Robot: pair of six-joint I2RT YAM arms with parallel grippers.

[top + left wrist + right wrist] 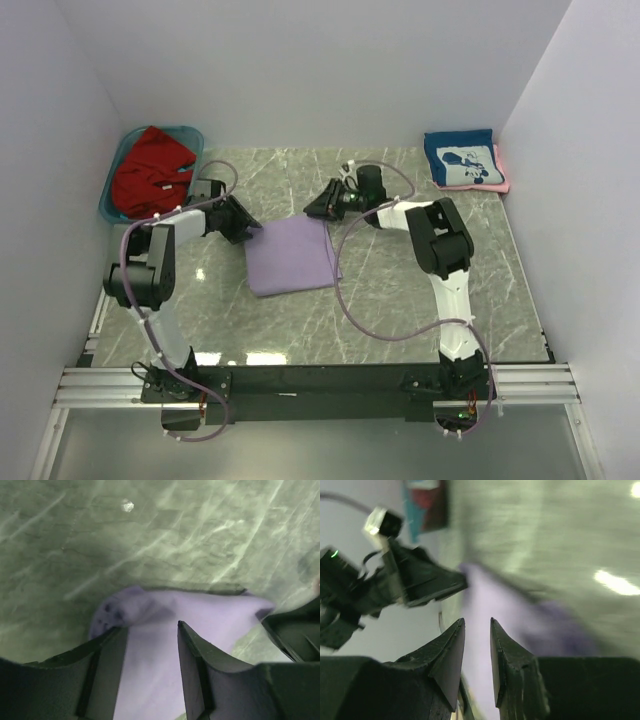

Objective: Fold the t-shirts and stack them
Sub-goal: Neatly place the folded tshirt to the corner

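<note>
One lavender t-shirt [290, 257] lies between left gripper [151, 629], half-open, and right gripper [477, 623], narrowly parted

Four t-shirts are in sight. One lavender t-shirt [290, 257] lies flat between the two grippers, with the left gripper [245, 222] at its left edge and the right gripper [318, 205] at its far right corner. One red t-shirt [150, 170] is bundled in the one teal tub [107, 192], beyond and to the left of the left gripper. Two more are stacked well off to the right of the right gripper: one navy t-shirt [460, 158] with a white graphic, lying on one pink t-shirt [502, 172] that shows only an edge. There are two robot arms, the left arm [150, 270] and the right arm [440, 240], each with one gripper. There is one marbled worktop [400, 290].
</note>
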